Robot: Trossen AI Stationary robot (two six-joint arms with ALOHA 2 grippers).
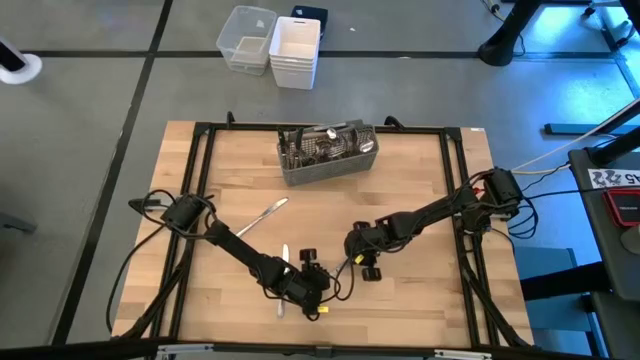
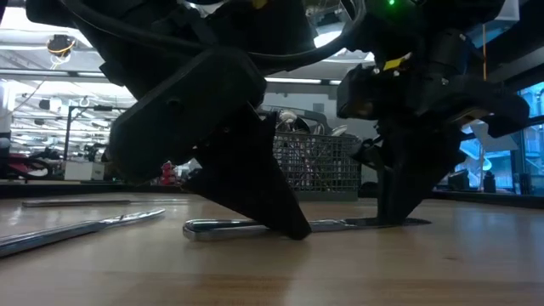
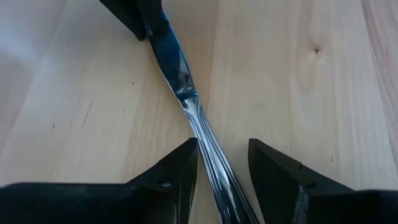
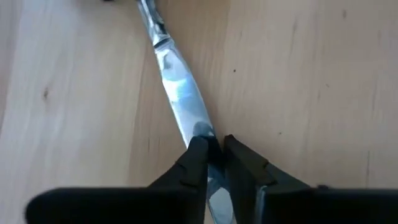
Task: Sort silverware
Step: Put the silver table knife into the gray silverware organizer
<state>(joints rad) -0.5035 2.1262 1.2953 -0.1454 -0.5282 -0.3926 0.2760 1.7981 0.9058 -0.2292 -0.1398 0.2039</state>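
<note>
A silver table knife [image 3: 186, 99] lies flat on the wooden table between my two grippers. My left gripper [image 3: 222, 146] is open, with one finger on each side of the knife's handle [image 3: 214, 168], and it comes down at a slant [image 2: 255, 187]. My right gripper [image 4: 211, 140] is shut on the blade's far end. In the high view the left gripper [image 1: 312, 278] and right gripper [image 1: 362, 255] stand close together near the table's near edge and hide this knife. More silverware stands in the grey mesh caddy [image 1: 328, 152]. My left gripper straddles the knife's handle [image 3: 208, 155] from above. I cannot tell whether its fingers touch it. My right gripper pinches the blade near its tip [image 4: 198, 127] between both fingers. The fingers slant down from above and point roughly along the blade. The knife [image 2: 246, 226] lies flat on the table.
Two loose pieces lie on the table: one knife [image 1: 268, 213] toward the middle, another [image 1: 283, 290] beside my left gripper, seen low at the left [image 2: 85, 228]. The caddy [image 2: 314, 161] stands at the far edge. White plastic bins [image 1: 275, 42] sit beyond the table.
</note>
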